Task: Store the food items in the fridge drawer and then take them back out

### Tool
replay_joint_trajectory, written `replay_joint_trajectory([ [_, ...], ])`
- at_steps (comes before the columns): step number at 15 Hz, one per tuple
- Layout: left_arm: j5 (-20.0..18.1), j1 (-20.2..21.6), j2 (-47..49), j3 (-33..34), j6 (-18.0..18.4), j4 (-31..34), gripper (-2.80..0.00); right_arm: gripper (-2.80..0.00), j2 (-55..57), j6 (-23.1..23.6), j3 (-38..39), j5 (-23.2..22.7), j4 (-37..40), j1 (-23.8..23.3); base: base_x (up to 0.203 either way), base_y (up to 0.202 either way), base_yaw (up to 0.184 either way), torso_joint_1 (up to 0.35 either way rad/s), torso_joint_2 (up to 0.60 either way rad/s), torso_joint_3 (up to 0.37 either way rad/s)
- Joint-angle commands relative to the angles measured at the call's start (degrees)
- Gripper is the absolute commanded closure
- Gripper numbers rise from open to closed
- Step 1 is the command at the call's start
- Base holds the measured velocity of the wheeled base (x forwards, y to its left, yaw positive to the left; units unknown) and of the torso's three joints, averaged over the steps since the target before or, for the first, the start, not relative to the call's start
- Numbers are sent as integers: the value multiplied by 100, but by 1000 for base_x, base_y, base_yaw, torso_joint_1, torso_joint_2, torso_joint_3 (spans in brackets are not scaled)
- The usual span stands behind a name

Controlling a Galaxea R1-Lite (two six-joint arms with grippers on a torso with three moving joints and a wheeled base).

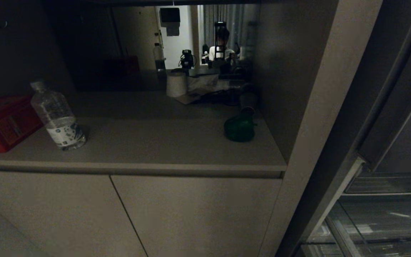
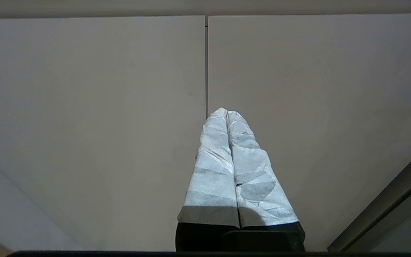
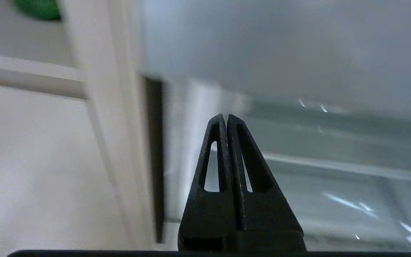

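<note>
Bell pepper (image 1: 239,128): glossy dark green, one, on the worktop (image 1: 155,142) at its right end, near the side wall.
Potato: none visible.
Fridge drawer (image 1: 380,217): clear plastic, far right, cut off by the frame edge.
Water bottle (image 1: 57,116): one, left.
Left gripper (image 2: 227,114): clenched, empty, facing cabinet doors (image 2: 91,125).
Right gripper (image 3: 226,117): clenched, empty, before the fridge; surroundings blurred.

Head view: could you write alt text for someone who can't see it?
A dark green bell pepper sits on a dim beige counter near its right end, close to the side wall. A clear water bottle stands towards the left beside a red box, with a white paper roll further back. At lower right, clear fridge drawers show; no claw appears.
</note>
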State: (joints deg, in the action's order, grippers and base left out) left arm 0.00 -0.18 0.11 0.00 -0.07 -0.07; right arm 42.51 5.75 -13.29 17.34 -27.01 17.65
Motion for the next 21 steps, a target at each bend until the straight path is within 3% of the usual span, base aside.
replay_joint_trajectory([
  [1,0,-7,7,0,-1,-1,0,0,-1946,45,470,-451,561,-813,0,0,0,0,0,0],
  [4,0,1,7,0,-1,-1,0,0,-2846,177,1451,-1263,1171,-1446,0,0,0,0,0,0],
  [5,0,1,7,0,-1,-1,0,0,-2986,177,1505,-1614,1423,-1546,0,0,0,0,0,0],
  [7,0,1,7,0,-1,-1,0,0,-3469,206,1500,-1856,1952,-1690,0,0,0,0,0,0],
  [10,0,1,7,0,-1,-1,0,0,-4281,183,1453,-1903,2334,-1778,0,0,0,0,0,0],
  [13,0,1,7,0,-1,-1,0,0,-4251,-239,1505,-1771,2226,-1800,0,0,0,0,0,0],
  [21,0,-1,7,0,-1,-1,0,0,-4251,-238,1505,-1761,2226,-1800,0,0,0,0,0,0],
])
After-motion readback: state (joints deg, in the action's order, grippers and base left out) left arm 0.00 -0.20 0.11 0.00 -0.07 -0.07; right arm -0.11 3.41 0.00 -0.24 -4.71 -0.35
